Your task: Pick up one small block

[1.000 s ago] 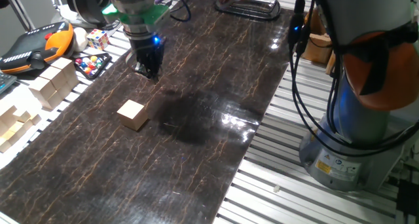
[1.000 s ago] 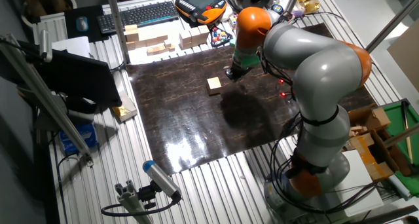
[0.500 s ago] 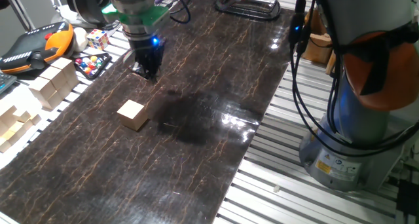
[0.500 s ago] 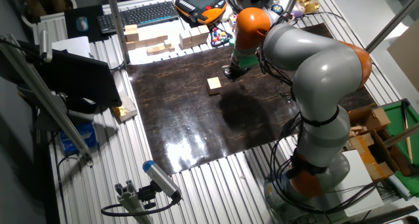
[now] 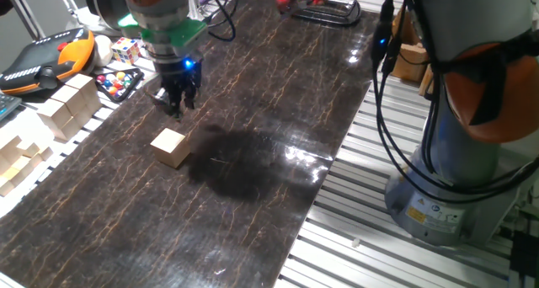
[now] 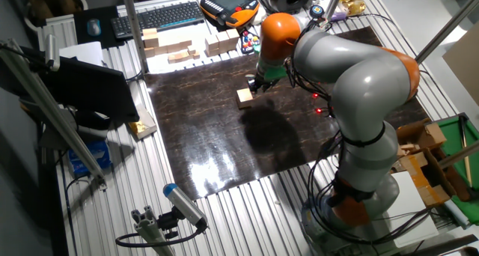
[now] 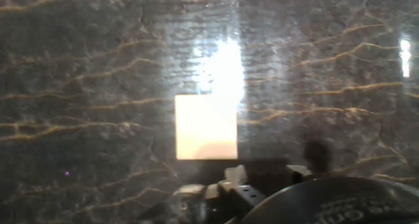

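The small block [image 5: 170,147], a plain light-tan wooden cube, lies on the dark marbled mat [image 5: 253,204]; it also shows as the small block [image 6: 245,97]. My gripper [image 5: 178,109] hangs just behind the cube and well above the mat, fingers pointing down, open with nothing between them. From the other side the gripper [image 6: 253,85] sits right beside the block's far-right corner. In the hand view the block [image 7: 206,127] fills the middle as a bright square under glare, apart from the dark gripper parts at the bottom edge.
Larger pale wooden blocks [image 5: 67,107] stand in stacks off the mat's left edge, with a Rubik's cube [image 5: 126,49], a tray of coloured balls [image 5: 118,82] and an orange teach pendant [image 5: 46,56] behind them. A black clamp [image 5: 324,10] lies at the far end. The robot base [image 5: 455,178] rises at right.
The gripper has moved left and toward the block, ending just behind it. The block has not moved.
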Controlling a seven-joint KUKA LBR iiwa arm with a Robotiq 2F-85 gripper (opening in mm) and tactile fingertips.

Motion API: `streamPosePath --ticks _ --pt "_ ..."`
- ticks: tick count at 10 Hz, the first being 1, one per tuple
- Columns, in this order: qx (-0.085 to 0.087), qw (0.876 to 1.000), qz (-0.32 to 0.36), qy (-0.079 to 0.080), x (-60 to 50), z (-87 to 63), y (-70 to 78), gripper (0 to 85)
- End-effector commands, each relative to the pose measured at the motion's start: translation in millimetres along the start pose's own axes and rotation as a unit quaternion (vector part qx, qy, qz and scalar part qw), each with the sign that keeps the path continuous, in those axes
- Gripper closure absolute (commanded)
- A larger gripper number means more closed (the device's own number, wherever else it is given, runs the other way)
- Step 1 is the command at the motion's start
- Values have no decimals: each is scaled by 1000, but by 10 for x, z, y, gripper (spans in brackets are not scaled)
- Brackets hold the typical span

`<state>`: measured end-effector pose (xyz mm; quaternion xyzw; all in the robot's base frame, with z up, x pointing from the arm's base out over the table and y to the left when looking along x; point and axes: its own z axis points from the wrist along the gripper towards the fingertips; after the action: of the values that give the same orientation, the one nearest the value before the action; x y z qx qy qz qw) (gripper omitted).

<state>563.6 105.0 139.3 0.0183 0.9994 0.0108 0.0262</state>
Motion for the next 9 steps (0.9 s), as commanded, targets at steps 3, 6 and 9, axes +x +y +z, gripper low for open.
streamPosePath --ticks 3,6,9 --pt "4 1000 10 0 -33 117 87 0" --pt "-7 1000 20 1 -88 306 209 0" --pt "-13 1000 26 -6 -133 513 330 0"
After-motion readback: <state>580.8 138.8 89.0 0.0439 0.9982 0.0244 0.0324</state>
